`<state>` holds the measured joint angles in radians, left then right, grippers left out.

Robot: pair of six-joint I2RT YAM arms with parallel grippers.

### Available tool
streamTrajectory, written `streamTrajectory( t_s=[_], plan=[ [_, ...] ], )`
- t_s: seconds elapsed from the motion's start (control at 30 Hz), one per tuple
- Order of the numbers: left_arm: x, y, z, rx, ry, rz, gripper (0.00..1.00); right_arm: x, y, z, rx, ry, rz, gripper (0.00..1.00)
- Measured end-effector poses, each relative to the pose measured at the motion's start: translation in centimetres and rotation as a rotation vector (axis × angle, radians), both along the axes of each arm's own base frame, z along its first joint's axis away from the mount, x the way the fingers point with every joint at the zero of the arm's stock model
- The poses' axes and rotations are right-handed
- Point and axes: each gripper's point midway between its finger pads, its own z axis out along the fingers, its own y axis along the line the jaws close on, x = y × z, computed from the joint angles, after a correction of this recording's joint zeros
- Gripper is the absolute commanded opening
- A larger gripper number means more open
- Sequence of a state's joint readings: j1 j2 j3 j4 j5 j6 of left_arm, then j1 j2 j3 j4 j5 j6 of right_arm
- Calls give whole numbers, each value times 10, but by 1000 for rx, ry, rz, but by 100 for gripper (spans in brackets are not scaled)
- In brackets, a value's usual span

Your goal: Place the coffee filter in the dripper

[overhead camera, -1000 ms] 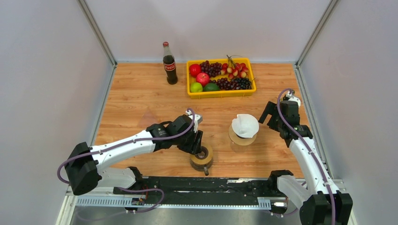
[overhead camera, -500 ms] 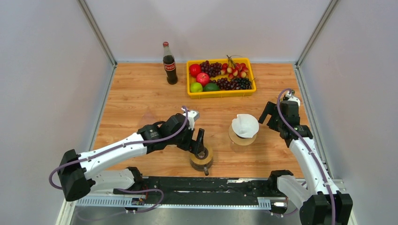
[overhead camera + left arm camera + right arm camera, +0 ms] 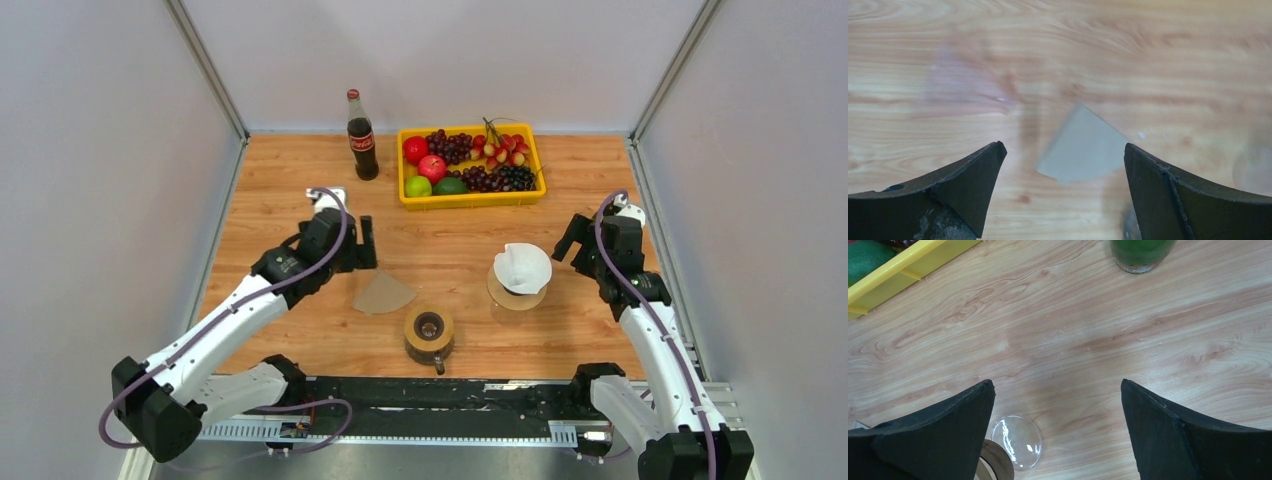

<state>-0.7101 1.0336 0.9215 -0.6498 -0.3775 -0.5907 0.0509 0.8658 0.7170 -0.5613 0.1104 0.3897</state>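
Note:
A brown paper coffee filter (image 3: 383, 293) lies flat on the wooden table; the left wrist view shows it (image 3: 1083, 147) blurred, below and between my fingers. A dripper with a wooden collar (image 3: 429, 333) stands near the front edge, just right of the filter. A second glass vessel with a white filter (image 3: 522, 268) in it stands to the right. My left gripper (image 3: 365, 243) (image 3: 1062, 145) is open and empty, raised just behind the brown filter. My right gripper (image 3: 568, 238) (image 3: 1056, 382) is open and empty, right of the white filter.
A yellow tray (image 3: 468, 198) of fruit and a cola bottle (image 3: 361, 137) stand at the back. The right wrist view shows the tray's edge (image 3: 908, 270), a green glass base (image 3: 1140, 252), and a glass disc (image 3: 1015, 440) beside a wooden rim (image 3: 995, 462).
My left arm has drawn back and left, away from the wooden-collared dripper. The brown filter, hidden under the arm before, now shows flat on the table. The right arm has barely moved.

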Motion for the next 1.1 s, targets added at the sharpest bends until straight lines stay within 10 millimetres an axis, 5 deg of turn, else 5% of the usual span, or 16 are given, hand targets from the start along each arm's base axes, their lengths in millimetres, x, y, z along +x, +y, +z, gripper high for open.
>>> streamTrajectory(
  t_s=[0.23,0.43,0.7,0.87,0.9,1.1],
  plan=[
    [51,98,23,-45,-100,341,100,0,2,0,5,-2,8,100],
    [85,142,33,-139,-161,421,100,0,3,0,7,-2,14,100],
    [97,149,-24,-223,-9,361,98,0,3,0,7,-2,20,100],
    [101,140,-49,-275,58,314,88,0,4,0,10,-2,24,100],
    [98,136,-67,-299,114,301,82,0,4,1,11,-2,25,100],
    [94,126,-85,-341,169,276,66,0,4,1,11,-3,25,100]
  ],
)
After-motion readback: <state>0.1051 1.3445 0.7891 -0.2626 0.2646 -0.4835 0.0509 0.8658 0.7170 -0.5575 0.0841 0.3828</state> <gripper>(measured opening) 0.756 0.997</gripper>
